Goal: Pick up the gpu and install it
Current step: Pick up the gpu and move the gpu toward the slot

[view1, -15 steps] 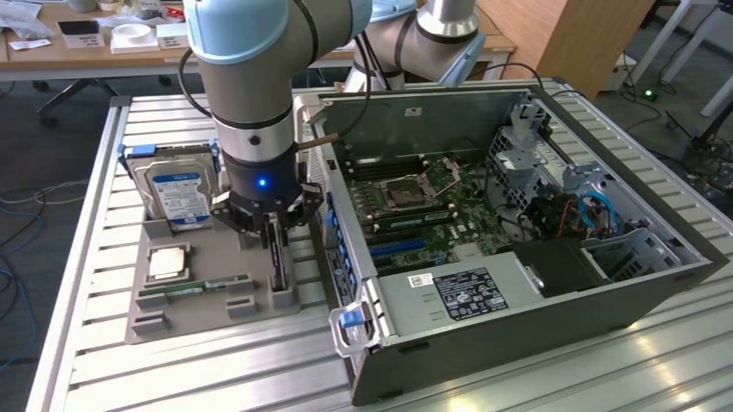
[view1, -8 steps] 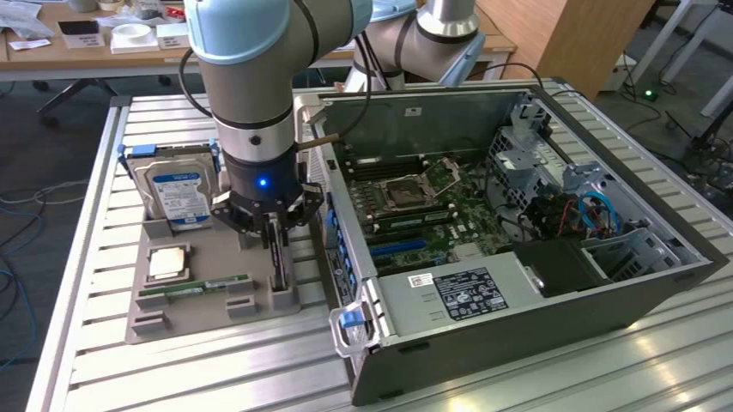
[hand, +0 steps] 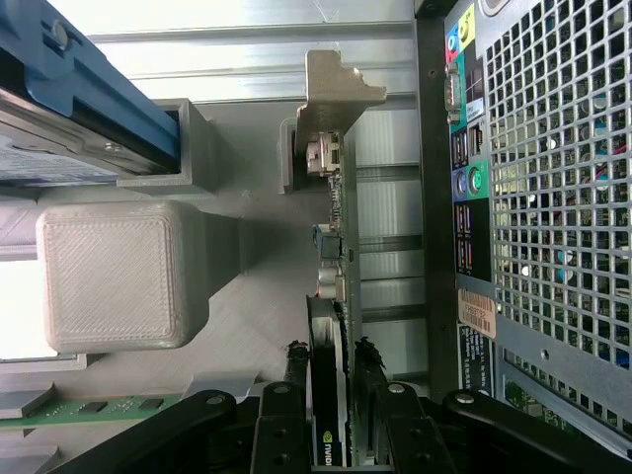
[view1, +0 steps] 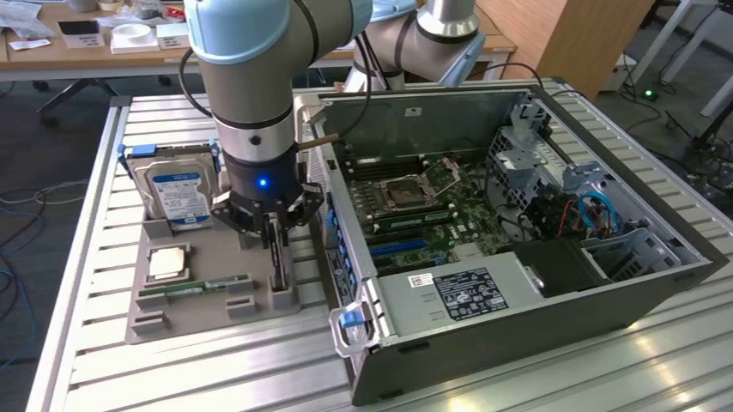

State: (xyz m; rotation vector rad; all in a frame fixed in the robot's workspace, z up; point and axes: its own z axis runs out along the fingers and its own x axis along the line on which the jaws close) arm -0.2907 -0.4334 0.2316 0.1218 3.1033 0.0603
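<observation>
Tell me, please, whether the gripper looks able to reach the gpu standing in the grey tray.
Probably yes: the gripper sits right at the upper edge of the gpu, with nothing between them; the hard drive and computer case stand clear to either side.

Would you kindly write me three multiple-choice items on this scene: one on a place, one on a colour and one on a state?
1. Where is the gpu?
A. in the grey tray
B. in the computer case
C. on the wooden desk

2. What colours are on the hard drive label?
A. red and black
B. blue and white
C. plain green

3. How is the pincer?
A. wide open over the case
B. shut on the memory stick
C. shut on the gpu

Answers:
1 A: the card stands on edge in the tray's slots.
2 B: the label shows blue and white.
3 C: in the wrist view it clamps both faces of the card.
</observation>
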